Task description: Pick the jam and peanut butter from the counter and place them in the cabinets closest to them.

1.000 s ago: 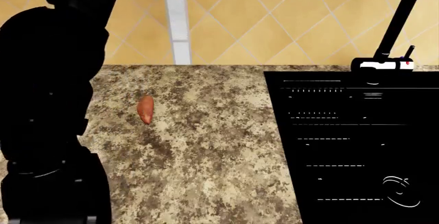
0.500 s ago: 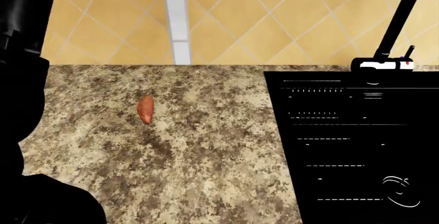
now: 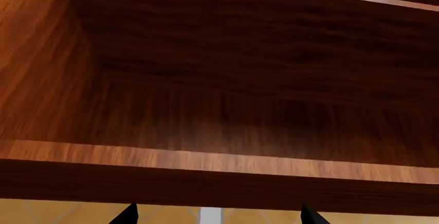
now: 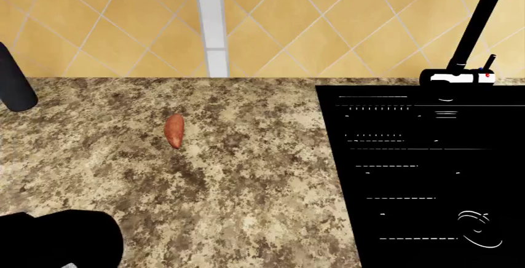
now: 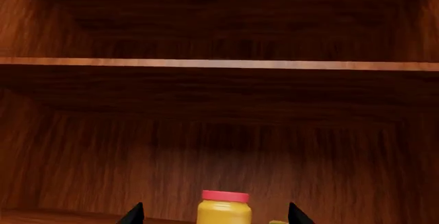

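Observation:
The peanut butter (image 5: 223,212), a yellow-tan jar with a red lid, stands upright on a wooden cabinet shelf (image 5: 69,216) in the right wrist view. My right gripper (image 5: 215,216) is open; its two black fingertips (image 5: 134,215) show wide apart on either side of the jar, clear of it. My left gripper (image 3: 218,217) is open and empty, just below the front edge of another wooden cabinet (image 3: 219,165). The jam is not in view. The granite counter (image 4: 246,182) fills the head view; neither gripper shows there.
An orange-brown oblong vegetable (image 4: 174,130) lies on the counter. A black sink (image 4: 426,176) with a black faucet (image 4: 476,28) is at the right. A dark rounded cylinder (image 4: 15,86) shows at the left edge. A black robot part (image 4: 58,240) fills the lower left corner.
In the head view the black left arm that covered the left side has moved out of view, uncovering the counter and the dark cylinder at the left edge.

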`<state>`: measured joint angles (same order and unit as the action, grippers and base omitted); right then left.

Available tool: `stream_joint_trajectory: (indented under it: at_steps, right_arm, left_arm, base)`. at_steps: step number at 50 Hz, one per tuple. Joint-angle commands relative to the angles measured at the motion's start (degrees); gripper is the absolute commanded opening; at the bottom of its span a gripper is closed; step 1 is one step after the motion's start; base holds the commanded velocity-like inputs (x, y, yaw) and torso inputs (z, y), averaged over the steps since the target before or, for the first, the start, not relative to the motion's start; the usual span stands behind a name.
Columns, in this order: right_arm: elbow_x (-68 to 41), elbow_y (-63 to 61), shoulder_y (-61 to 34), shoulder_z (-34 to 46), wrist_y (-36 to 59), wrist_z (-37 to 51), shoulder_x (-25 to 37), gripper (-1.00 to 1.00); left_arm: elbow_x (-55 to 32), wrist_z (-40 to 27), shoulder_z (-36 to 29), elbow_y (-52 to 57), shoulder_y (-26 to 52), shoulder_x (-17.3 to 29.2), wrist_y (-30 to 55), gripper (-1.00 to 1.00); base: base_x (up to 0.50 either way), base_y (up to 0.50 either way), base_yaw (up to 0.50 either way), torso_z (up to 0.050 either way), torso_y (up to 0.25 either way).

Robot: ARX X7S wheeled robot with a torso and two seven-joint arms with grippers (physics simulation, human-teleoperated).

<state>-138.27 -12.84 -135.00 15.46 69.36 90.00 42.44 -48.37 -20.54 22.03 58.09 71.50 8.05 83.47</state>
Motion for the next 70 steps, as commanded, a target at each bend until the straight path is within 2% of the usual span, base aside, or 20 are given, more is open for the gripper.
stream_joint_trajectory:
  at_steps: [1,7,14,28,47,68,69,70]
  right_arm:
    - [-0.3,-5.62,0.0,-5.68,-0.04,0.0,1.39,1.0]
    - [-1.06,-7.7,0.0,-7.89,-0.46,0.0,1.64,1.0]
    - [-1.06,-7.7,0.0,-7.89,-0.46,0.0,1.64,1.0]
    - [-1.06,-7.7,0.0,-7.89,-0.46,0.0,1.64,1.0]
    - [-1.06,-7.7,0.0,-7.89,-0.46,0.0,1.64,1.0]
    - [-1.06,-7.7,0.0,-7.89,-0.46,0.0,1.64,1.0]
    - [7.54,0.9,0.0,-13.81,8.13,-2.56,-6.95,1.0]
    - [16.13,9.49,0.0,-13.8,14.98,-2.25,-10.73,1.0]
  left_arm:
    - [-11.28,-7.74,4.34,1.38,1.9,2.01,2.3,1.0]
    - [-17.59,-11.87,6.7,1.28,2.76,2.75,3.11,1.0]
    - [-28.7,-19.95,10.17,0.17,5.19,4.16,4.38,1.0]
    - [-43.69,-33.76,9.83,-2.67,7.8,9.56,0.47,1.0]
    - [-53.77,-44.03,7.36,-3.75,10.59,16.31,-6.23,1.0]
    - [-56.07,-46.28,6.63,-4.07,11.24,19.65,-8.73,1.0]
    - [-56.12,-46.35,6.56,-4.07,11.28,19.73,-8.82,1.0]
    - [-56.11,-46.36,6.52,-4.08,11.29,19.78,-8.87,1.0]
  base:
    - [0.0,0.0,0.0,0.0,0.0]
    - [0.0,0.0,0.0,0.0,0.0]
    - [0.0,0.0,0.0,0.0,0.0]
    - [0.0,0.0,0.0,0.0,0.0]
    - [0.0,0.0,0.0,0.0,0.0]
    - [0.0,0.0,0.0,0.0,0.0]
    - [0.0,0.0,0.0,0.0,0.0]
    - [0.0,0.0,0.0,0.0,0.0]
